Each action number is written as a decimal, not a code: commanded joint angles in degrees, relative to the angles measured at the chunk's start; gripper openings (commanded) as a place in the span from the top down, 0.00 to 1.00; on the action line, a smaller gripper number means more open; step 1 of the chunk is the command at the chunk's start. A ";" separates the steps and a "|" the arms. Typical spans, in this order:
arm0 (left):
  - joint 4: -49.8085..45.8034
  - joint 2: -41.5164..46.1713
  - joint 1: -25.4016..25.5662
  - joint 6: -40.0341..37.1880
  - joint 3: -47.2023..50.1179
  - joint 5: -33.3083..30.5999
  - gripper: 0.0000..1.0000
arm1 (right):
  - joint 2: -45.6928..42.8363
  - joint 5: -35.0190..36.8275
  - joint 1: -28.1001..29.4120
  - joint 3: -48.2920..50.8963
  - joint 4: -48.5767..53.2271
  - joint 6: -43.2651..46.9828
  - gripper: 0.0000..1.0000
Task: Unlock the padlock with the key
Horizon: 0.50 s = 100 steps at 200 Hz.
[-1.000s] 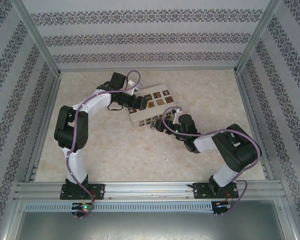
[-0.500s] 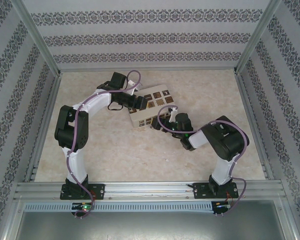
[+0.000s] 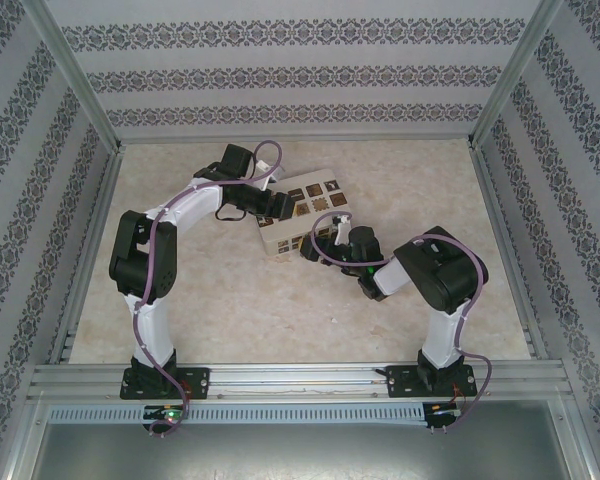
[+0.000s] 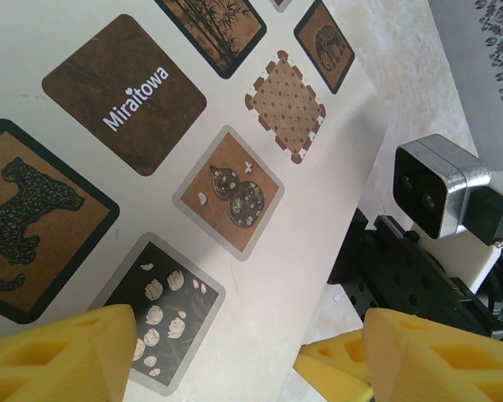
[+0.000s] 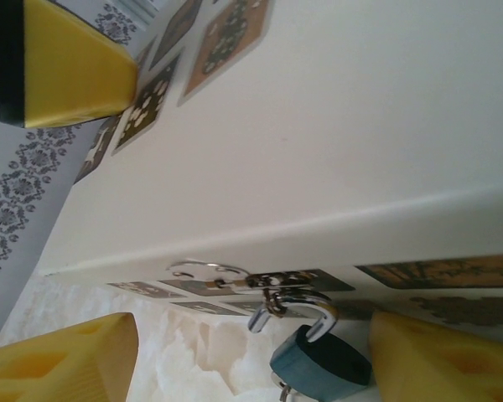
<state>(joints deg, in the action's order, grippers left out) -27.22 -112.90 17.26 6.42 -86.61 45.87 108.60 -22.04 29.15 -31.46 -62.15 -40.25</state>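
**Top external.** The white box (image 3: 315,192) lies on the worktop (image 3: 230,300) at the centre of the frame. The left tool (image 3: 283,208) is over its lid. The right tool (image 3: 313,247) points at its near side from the lower right.

**Left wrist.** The left tool's yellow fingertips (image 4: 59,352) stand wide apart at the bottom corners. One is above the lid and the other is past the box's right edge. Nothing is pinched between them, so I take this tool as released, perhaps only steadying the box. One brown square (image 4: 126,95) carries the white word "Miraitowa"; the other squares show pictures without writing. The right arm's silver camera (image 4: 440,186) sits at the right edge.

**Right wrist.** The padlock (image 5: 320,365) hangs at lower centre. Its silver shackle (image 5: 295,311) passes through the hasp (image 5: 235,276) on the box's side. The right tool (image 5: 251,352) is released, its fingers flanking the padlock without touching it. A silvery sliver (image 5: 282,390) under the blue body may be the key; I cannot tell.

The step in hand looks like the approach to the opened lock, late in the task. The next move calls for a careful pinch on a very small target, either the body or that sliver. The right tool must not knock the lock so that it swings on the hasp.
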 commanded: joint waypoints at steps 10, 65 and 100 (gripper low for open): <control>-4.31 -1.88 0.47 -0.76 -0.28 -1.47 0.29 | 1.38 -2.50 0.40 -1.14 -4.20 1.75 0.28; -4.32 -1.90 0.48 -0.68 -0.27 -1.26 0.29 | 1.96 -3.70 0.30 -2.16 -4.91 1.75 0.33; -4.51 -1.93 0.48 -0.80 -0.38 -1.36 0.29 | 2.53 -4.32 0.36 -2.39 -4.91 1.75 0.38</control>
<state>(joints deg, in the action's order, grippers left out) -27.24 -112.90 17.26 6.39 -86.61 45.84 110.08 -24.14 29.12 -32.40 -63.86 -39.99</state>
